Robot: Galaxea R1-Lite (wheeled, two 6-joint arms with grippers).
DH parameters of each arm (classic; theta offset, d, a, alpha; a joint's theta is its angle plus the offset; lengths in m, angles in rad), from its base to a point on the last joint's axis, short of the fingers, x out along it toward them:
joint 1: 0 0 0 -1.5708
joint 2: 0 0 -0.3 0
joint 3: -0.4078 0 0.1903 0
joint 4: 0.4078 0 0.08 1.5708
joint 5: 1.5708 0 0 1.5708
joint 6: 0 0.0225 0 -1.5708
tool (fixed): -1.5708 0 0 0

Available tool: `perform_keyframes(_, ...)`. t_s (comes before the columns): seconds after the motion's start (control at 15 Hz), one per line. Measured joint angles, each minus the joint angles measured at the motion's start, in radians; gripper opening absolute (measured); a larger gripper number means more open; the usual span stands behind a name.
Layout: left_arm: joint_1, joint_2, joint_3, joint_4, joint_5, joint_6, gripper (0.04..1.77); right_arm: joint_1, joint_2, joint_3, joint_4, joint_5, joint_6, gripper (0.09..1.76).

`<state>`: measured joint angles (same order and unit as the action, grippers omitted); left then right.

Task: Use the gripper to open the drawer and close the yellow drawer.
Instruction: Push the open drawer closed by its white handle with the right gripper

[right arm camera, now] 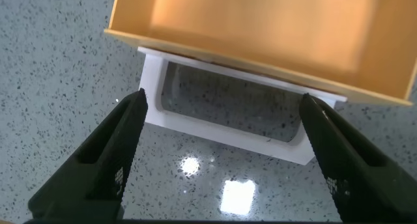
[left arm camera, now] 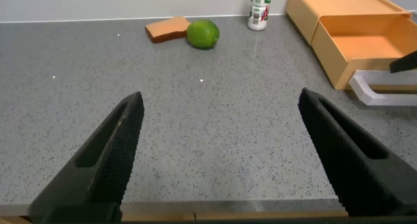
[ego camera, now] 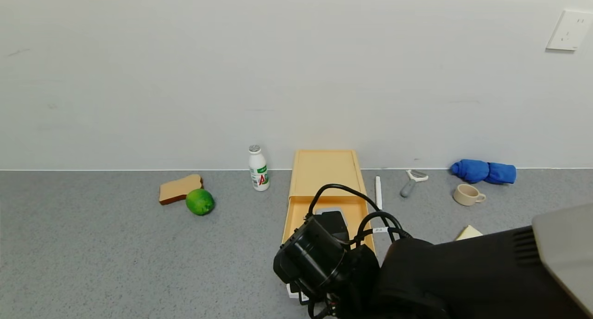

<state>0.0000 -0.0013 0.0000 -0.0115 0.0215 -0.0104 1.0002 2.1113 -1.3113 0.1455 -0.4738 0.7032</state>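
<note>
The grey bench (ego camera: 92, 245) carries the yellow drawer (ego camera: 324, 170) at the middle of its far edge, tray slid out. The right claw (right arm camera: 221, 152) hovers spread wide above the white handle (right arm camera: 228, 129). The left claw (left arm camera: 221, 159) hangs open near the front edge.

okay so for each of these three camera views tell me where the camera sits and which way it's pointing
Head view: on the robot's head, looking forward and down at the counter and wall; the right arm and right claw show over the open yellow drawer.
Left wrist view: on the left arm, low over the counter, facing the lime; the open left claw frames it.
Right wrist view: on the right arm, looking down at the white handle; the open right claw frames it.
All three show the drawer.
</note>
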Motion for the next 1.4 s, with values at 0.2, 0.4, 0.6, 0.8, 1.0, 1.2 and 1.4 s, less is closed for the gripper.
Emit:
perform_keyframes(0.2,0.000,0.000,0.000,0.000,0.000,0.000,1.72,0.013,0.026,-0.006,0.000,-0.003,0.029,1.71)
perform_keyframes(0.4,0.000,0.000,0.000,0.000,0.000,0.000,1.72,0.019,0.048,-0.033,0.032,-0.017,0.090,1.71)
perform_keyframes(0.6,0.000,0.000,0.000,0.000,0.000,0.000,1.72,0.019,0.066,-0.059,0.062,-0.019,0.131,1.71)
perform_keyframes(0.8,0.000,0.000,0.000,0.000,0.000,0.000,1.72,0.018,0.078,-0.067,0.063,-0.020,0.140,1.71)
perform_keyframes(1.0,0.000,0.000,0.000,0.000,0.000,0.000,1.72,0.008,0.095,-0.077,0.062,-0.043,0.147,1.71)
perform_keyframes(1.2,0.000,0.000,0.000,0.000,0.000,0.000,1.72,0.004,0.110,-0.088,0.062,-0.047,0.157,1.71)
perform_keyframes(1.4,0.000,0.000,0.000,0.000,0.000,0.000,1.72,-0.001,0.118,-0.093,0.064,-0.051,0.157,1.71)
